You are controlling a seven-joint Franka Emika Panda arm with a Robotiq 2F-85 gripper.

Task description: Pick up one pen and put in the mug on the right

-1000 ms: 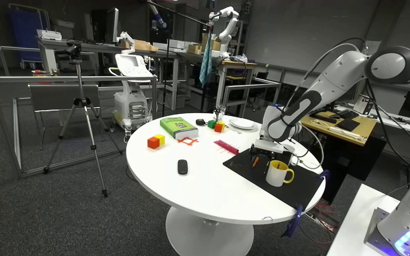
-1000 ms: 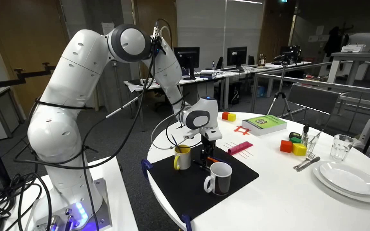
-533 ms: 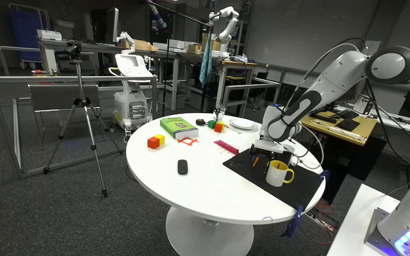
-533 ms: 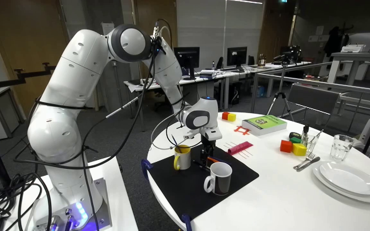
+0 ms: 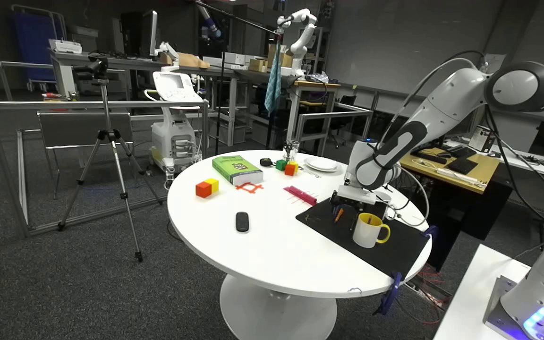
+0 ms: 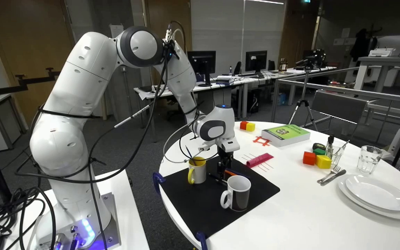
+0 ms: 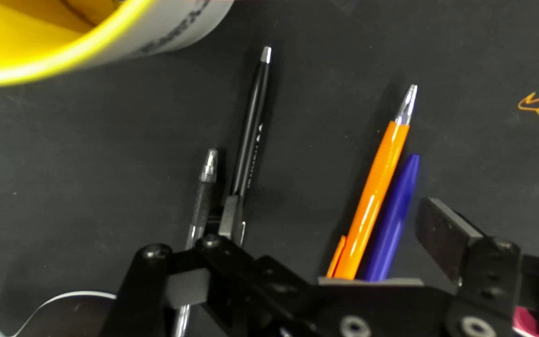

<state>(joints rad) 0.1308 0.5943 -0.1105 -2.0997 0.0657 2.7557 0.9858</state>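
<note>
- Your tool (image 7: pixel 337 220) hangs low over the mat (image 6: pixel 189 205), jaws spread wide and clasping nothing, as the orange pen (image 7: pixel 376 192) and the blue pen (image 7: pixel 396 217) lie side by side between them in the wrist view.
- One pen is wanted, and closing here would likely take both: shift toward the orange pen's silver tip, which reaches past the blue pen's far end, and close there.
- Watch the left jaw in the wrist view: it overlaps the black pen (image 7: pixel 253 126), and whether they touch you cannot tell.
- Your likely goal, the dark mug (image 6: pixel 240 194), stands upright on the mat, near and right of the yellow mug (image 6: pixel 200 173) in an exterior view; raise the pen well above the rim before lowering it in.
- Your pen count: four on the mat, a grey pen (image 7: pixel 202 201) completing the set, plus what looks like a fifth pen (image 6: pixel 188 151) in the yellow mug; the mugs number two.
- Elsewhere on the counter (image 6: pixel 307 215): five cubes (image 6: pixel 309 158), two stacked plates (image 6: pixel 377 192), two glasses (image 6: pixel 370 159), one fork (image 6: pixel 328 174), one knife (image 6: pixel 333 177), one book (image 6: pixel 285 135) and, at the edge, two clamps (image 6: pixel 158 180).
</note>
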